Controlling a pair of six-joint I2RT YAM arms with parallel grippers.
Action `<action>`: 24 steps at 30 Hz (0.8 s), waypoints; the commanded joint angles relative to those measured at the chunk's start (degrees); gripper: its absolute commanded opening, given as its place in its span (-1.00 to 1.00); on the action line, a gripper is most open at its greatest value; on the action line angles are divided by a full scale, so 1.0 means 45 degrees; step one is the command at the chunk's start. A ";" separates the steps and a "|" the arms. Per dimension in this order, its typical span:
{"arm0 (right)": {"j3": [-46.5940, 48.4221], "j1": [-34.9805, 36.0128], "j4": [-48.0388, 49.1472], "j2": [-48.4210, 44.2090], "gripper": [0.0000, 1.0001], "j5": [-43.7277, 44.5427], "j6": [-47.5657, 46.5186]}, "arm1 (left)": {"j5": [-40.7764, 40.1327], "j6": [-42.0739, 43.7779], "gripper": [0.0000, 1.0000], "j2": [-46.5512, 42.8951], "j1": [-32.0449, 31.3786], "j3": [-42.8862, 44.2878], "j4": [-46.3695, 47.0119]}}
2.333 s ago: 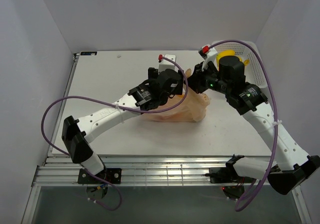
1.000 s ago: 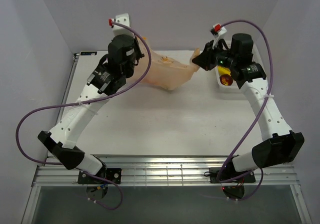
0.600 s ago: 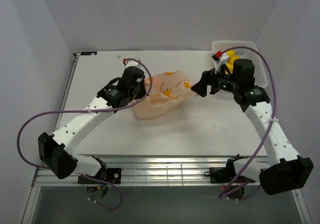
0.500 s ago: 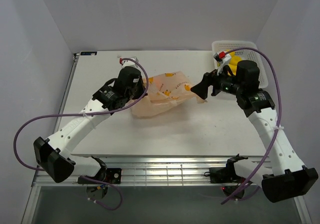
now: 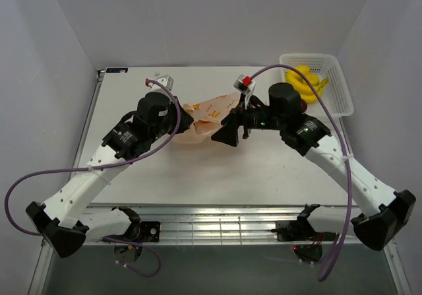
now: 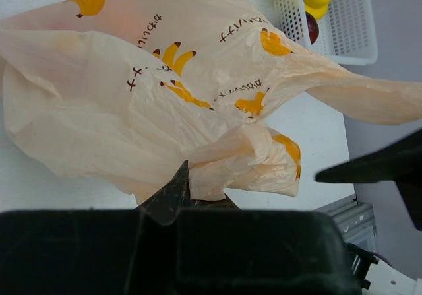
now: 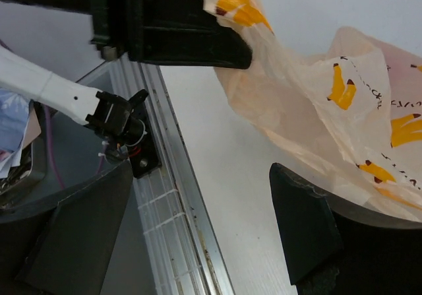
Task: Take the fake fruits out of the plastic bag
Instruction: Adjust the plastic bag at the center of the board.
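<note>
Pinching a bunched fold of the plastic bag (image 6: 165,97), the left gripper (image 6: 186,183) is clamped tight at the bag's edge farthest from the white basket (image 5: 336,87). The right gripper (image 7: 201,183) stands with its fingers wide apart and empty, just beside the bag's edge nearer that basket. The bag sags onto the table (image 5: 198,169), well apart from the basket, and the fake fruits cannot be made out through it.

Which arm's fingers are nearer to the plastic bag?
Left. The left fingers are shut on a fold of the plastic bag. The right fingers stand open at its right end, gripping nothing.
</note>
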 commanded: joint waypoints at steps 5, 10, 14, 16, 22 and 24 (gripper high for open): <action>0.1033 0.0555 0.1355 0.2553 0.80 0.2326 0.1032 | 0.0489 -0.0219 -1.00 -0.0297 -0.0083 -0.0306 0.0203; 0.1268 0.0575 0.0926 0.3802 0.80 0.3169 0.0935 | 0.0235 -0.0278 -1.00 -0.0414 -0.0083 -0.0326 0.0222; 0.1795 0.0575 0.0164 0.4683 0.80 0.3424 0.1031 | 0.0156 -0.0395 -1.00 -0.0433 -0.0083 -0.0287 0.0222; 0.2106 0.0575 -0.0012 0.5072 0.80 0.3385 0.1187 | 0.0157 -0.0434 -1.00 -0.0433 -0.0083 -0.0287 0.0222; 0.2186 0.0770 -0.0500 0.4179 0.80 0.4183 0.1208 | -0.0058 -0.0668 -1.00 -0.0219 -0.0083 -0.0424 0.0222; 0.2186 0.0770 -0.0695 0.3497 0.80 0.4498 0.1014 | -0.0058 -0.0727 -1.00 -0.0160 -0.0064 -0.0385 0.0242</action>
